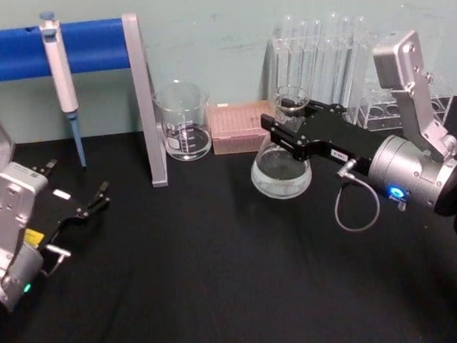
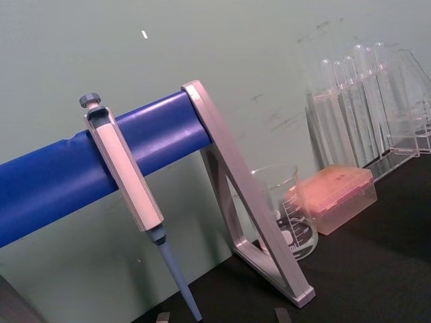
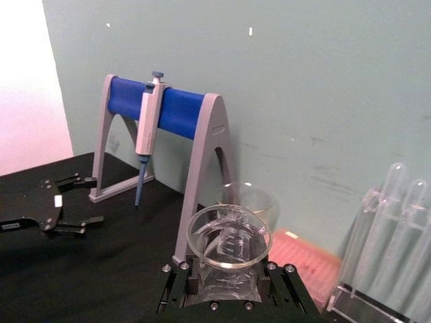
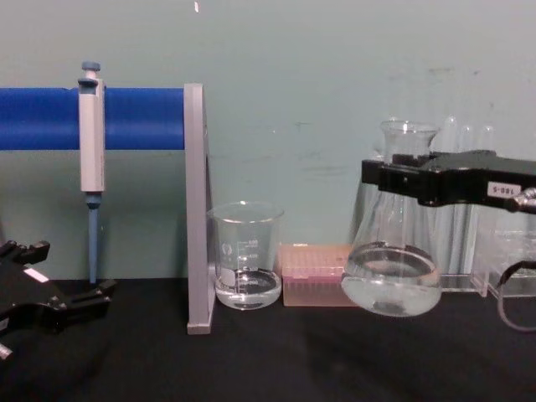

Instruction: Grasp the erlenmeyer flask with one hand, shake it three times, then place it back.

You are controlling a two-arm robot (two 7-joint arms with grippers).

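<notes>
**A:** Where is the clear glass conical erlenmeyer flask point(image 1: 282, 174) now?

**B:** In the black right tool point(image 1: 287, 132), which is clamped across its narrow neck just under the flared lip. In the chest view the flask point(image 4: 392, 280) hangs a little tilted in front of the pink plastic tip box point(image 4: 314, 275). Its wide base is low over the black desk point(image 1: 220, 282), and whether it clears the cloth is hard to tell.

**A:** How is it likely to handle?

**B:** Probably like thin, rigid glass: smooth, slippery and breakable. A little clear liquid appears to lie in the base, so the weight sits low and would slosh when shaken.

**A:** Is the neck the right hold?

**B:** Likely yes. The lip above the pads should stop it sliding down, but hard swings could make it pivot. The straight-walled glass beaker point(image 1: 184, 120) and the tall clear test tubes point(image 1: 322, 47) stand near, so knocks are a risk.

**A:** And the other arm?

**B:** The black left tool point(image 1: 97, 198) is parked low over the desk's left side, fingers spread and gripping nothing.
</notes>
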